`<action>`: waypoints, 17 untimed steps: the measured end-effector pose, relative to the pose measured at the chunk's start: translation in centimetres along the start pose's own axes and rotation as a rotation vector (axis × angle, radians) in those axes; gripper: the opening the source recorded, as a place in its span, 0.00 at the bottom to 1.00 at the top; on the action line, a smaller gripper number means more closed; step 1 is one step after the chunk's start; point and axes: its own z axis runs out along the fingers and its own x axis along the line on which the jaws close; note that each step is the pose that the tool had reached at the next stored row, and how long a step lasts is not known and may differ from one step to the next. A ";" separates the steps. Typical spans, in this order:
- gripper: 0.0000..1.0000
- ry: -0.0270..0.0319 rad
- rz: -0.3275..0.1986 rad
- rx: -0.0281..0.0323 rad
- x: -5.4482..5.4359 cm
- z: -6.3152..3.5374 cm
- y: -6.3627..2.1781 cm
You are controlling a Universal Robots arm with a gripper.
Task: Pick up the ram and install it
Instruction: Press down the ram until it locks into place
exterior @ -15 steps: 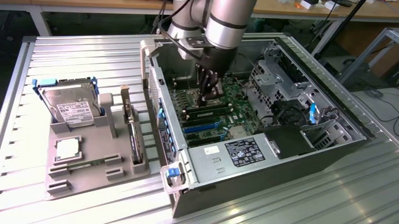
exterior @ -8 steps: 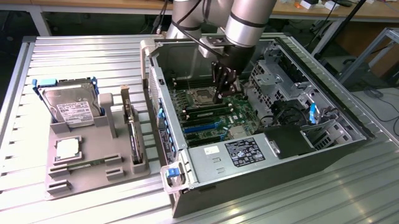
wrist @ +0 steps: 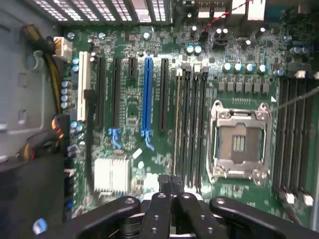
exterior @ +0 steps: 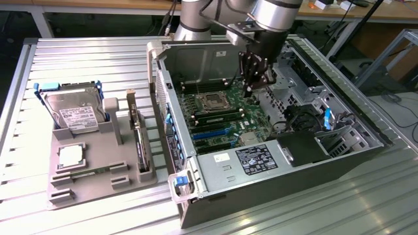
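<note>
Exterior view: the arm (exterior: 274,14) reaches down from above into the open computer case (exterior: 261,196), which lies on its side on the ribbed metal table (exterior: 78,54). The gripper (exterior: 249,90) hangs over the motherboard (exterior: 222,122), just to the exterior view's right of the processor socket (exterior: 212,101). The case's upright walls stand on every side of it, and drive bays and a black box crowd the side toward the exterior view's right. The top of the case is open.

In the wrist view the jaws of the gripper (wrist: 172,183) are pressed together, with no gap showing between them. The ram (wrist: 177,124) shows edge-on as a thin pale line. It lies along the outermost slot of the bank of dark memory slots beside the socket (wrist: 239,144), on the side facing the blue slot (wrist: 146,94). The near end of the ram meets the jaw tips. I cannot tell whether they touch it, or whether it is pushed fully down. The other slots in that bank are dark and bare, and a second bank runs along the far side of the socket. A finned silver heatsink (wrist: 112,174) sits on the board (wrist: 129,114) near the gripper.

Outside the case, toward the exterior view's left, a grey tray (exterior: 98,188) lies on the table close beside the case wall. It holds a hard drive (exterior: 75,110), a square silver processor chip (exterior: 70,155) and an expansion card (exterior: 137,132) standing upright on its edge nearest the case.
</note>
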 end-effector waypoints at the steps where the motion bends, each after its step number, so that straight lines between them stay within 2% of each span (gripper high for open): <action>1: 0.11 0.0003 0.000 -0.0001 0.1 -1.00 -0.45; 3: 0.11 0.0020 0.000 -0.0021 0.3 -2.60 -0.51; 4: 0.11 0.0028 0.000 -0.0030 0.4 -3.73 -0.52; 12: 0.11 0.0027 0.000 -0.0030 0.4 -3.82 -0.52; 13: 0.11 0.0022 0.019 -0.0048 0.4 -3.82 -0.52; 17: 0.11 -0.0026 0.172 -0.0194 0.4 -3.82 -0.52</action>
